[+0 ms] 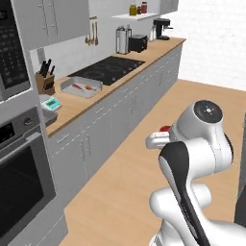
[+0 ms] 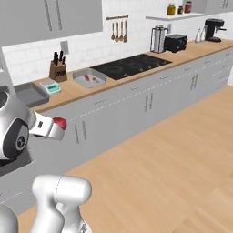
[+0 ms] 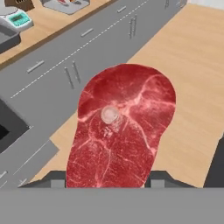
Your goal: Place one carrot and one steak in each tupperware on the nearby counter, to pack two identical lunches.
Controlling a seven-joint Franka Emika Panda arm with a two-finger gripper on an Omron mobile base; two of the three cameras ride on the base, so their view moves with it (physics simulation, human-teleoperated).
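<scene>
Steak (image 3: 124, 127) sits pinched in the gripper (image 3: 107, 183) above the floor, mid-carry; next it must reach the dark grey tupperware (image 1: 81, 87) on the counter (image 1: 96, 98) beside the scale.

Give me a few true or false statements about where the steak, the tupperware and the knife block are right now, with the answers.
1. The claw holds a steak above the floor. True.
2. The tupperware beside the cooktop holds no food. False: a red piece and an orange piece lie inside.
3. A knife block stands on the counter. True.
4. The held steak rests on the counter. False: it hangs in the air, in front of the cabinets.
</scene>
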